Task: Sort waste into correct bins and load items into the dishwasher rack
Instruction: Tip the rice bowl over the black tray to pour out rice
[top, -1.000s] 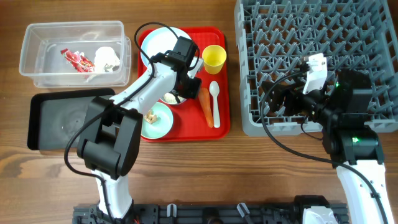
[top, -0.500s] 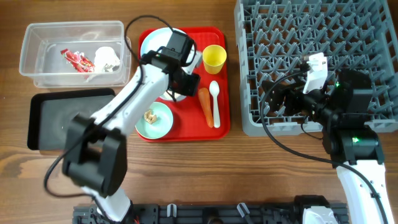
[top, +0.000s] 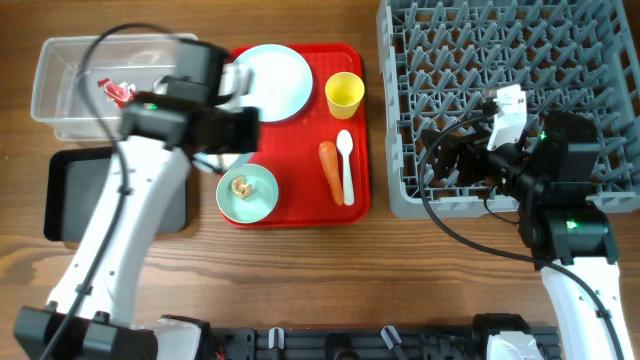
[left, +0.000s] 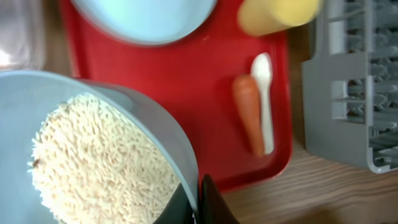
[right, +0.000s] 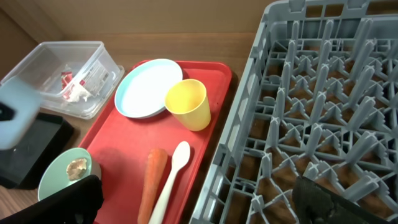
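Left claw (left: 196, 200) is squeezed tight on the rim of a bowl (left: 163, 127) of rice (left: 93, 168), held up over the left edge of the red tray (left: 205, 93). Right claw (top: 435, 162) is spread wide, empty, over the rack (top: 520, 60).

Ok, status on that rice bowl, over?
Left gripper shut on rice bowl rim, held above red tray left edge, rice inside. Right gripper open, empty, over dishwasher rack. No obstacle seen toward black tray.
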